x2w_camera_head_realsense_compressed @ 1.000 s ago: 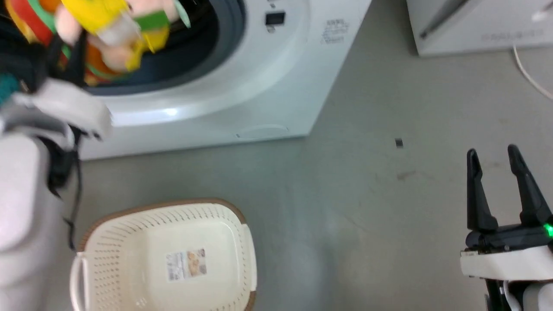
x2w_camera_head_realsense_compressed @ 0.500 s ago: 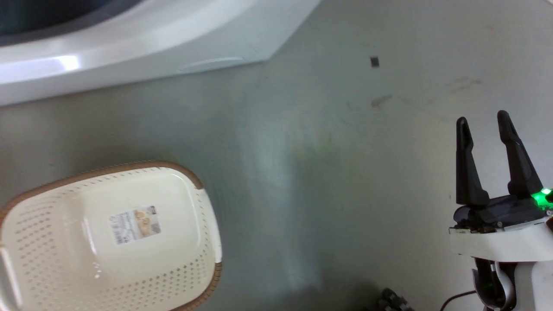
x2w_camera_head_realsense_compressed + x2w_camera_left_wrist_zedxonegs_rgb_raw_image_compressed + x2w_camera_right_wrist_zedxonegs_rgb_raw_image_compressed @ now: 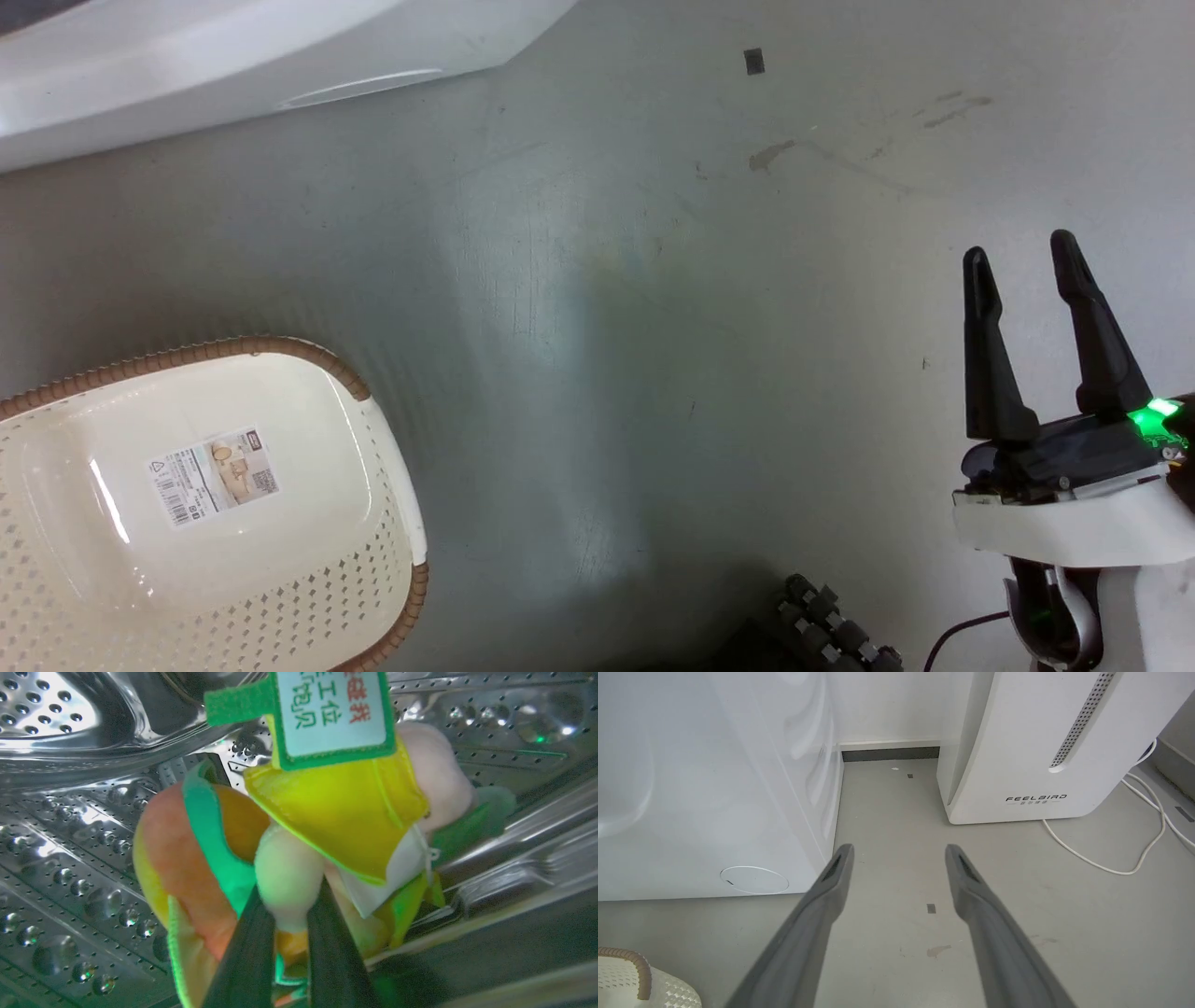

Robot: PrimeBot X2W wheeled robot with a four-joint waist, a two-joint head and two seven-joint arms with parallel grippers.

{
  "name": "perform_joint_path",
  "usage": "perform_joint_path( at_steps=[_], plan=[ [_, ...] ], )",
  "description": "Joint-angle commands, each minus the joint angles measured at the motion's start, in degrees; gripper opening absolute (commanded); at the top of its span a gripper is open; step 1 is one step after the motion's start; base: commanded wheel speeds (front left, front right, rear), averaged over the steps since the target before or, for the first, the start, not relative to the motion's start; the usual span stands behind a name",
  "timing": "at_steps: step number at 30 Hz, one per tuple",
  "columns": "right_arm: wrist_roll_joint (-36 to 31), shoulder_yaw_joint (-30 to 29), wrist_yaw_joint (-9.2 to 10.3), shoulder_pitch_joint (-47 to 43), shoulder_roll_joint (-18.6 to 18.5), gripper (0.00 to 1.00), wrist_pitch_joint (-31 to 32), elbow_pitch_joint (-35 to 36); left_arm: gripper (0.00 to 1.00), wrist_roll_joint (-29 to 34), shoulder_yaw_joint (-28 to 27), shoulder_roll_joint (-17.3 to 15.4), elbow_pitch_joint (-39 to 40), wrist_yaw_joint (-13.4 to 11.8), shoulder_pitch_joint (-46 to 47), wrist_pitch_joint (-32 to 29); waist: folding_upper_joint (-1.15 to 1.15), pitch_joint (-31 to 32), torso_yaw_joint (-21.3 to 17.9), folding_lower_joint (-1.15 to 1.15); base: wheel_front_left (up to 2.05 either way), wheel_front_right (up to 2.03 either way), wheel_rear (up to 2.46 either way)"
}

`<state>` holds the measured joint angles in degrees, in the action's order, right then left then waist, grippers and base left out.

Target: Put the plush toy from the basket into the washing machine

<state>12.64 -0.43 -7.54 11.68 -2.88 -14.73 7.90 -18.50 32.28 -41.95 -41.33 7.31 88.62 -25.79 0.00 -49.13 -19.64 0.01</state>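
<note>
Grey floor (image 3: 653, 327), scuffed and stained in spots, runs between the washing machine (image 3: 187, 65) and a white FEELBIRD appliance (image 3: 1017, 742), whose cable (image 3: 1101, 868) loops away to the far right of the right hand (image 3: 1019, 245). That hand hangs low over the floor with its two dark fingers (image 3: 990, 373) spread wide and nothing between them. It is well apart from the work, parked out of the way, I'd say. Off to its left the basket (image 3: 187, 355) sits on the floor, and the part I can see holds nothing but a label (image 3: 213, 474) on its bottom. The left hand (image 3: 288, 893) is inside the steel drum (image 3: 70, 812), pinching a pale pink round bit (image 3: 287, 877) of the plush toy (image 3: 336, 812), so the burger layers, the yellow part and the green-edged tag (image 3: 331, 714) bulge out beyond the fingertips. Perforated drum wall lies all round this hand and near the toy, though I can't tell whether they touch. A pinch on one small knob looks enough for so light a thing. To my eye, what's left is to let go and draw the arm out.
</note>
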Motion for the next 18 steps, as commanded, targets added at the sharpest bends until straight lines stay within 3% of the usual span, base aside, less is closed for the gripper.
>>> perform_joint_path(
  at_steps=[1,7,8,9,10,18],
  plan=[
    [0.30,0.14,0.05,0.54,0.01,1.00,-0.27,0.32,0.00,-0.83,1.14,-0.89,-0.58,0.16,0.87,-0.60,0.00,-0.27,-0.03,-0.01,0.00,0.00,0.00],
    [0.13,0.15,0.05,0.75,0.01,1.00,-0.27,0.02,0.00,-6.10,6.57,-2.42,-1.20,0.17,1.31,-0.38,0.00,-0.32,0.35,-0.01,0.00,0.00,0.00],
    [0.02,0.11,0.05,0.81,0.01,1.00,-0.27,-0.13,0.04,-6.74,7.21,-2.53,-1.45,0.17,1.27,0.06,0.00,-0.08,0.50,-0.01,0.00,0.00,0.00],
    [-0.10,0.07,0.05,0.88,0.01,1.00,-0.27,-0.25,0.95,-7.21,7.86,-2.67,-1.67,0.17,1.24,0.68,0.00,0.15,0.65,-0.01,0.00,0.00,0.00],
    [-0.26,-0.04,0.05,0.99,0.01,1.00,-0.27,-0.36,1.00,-7.62,8.45,-2.74,-2.00,0.17,1.14,1.40,0.00,0.49,0.85,-0.01,0.00,0.00,0.00],
    [-3.90,-3.53,0.05,0.99,0.01,1.00,-0.27,-1.60,1.00,-12.48,12.78,0.75,-6.62,0.17,-4.71,13.22,0.00,10.08,5.38,-0.01,0.00,0.00,0.00]
  ],
)
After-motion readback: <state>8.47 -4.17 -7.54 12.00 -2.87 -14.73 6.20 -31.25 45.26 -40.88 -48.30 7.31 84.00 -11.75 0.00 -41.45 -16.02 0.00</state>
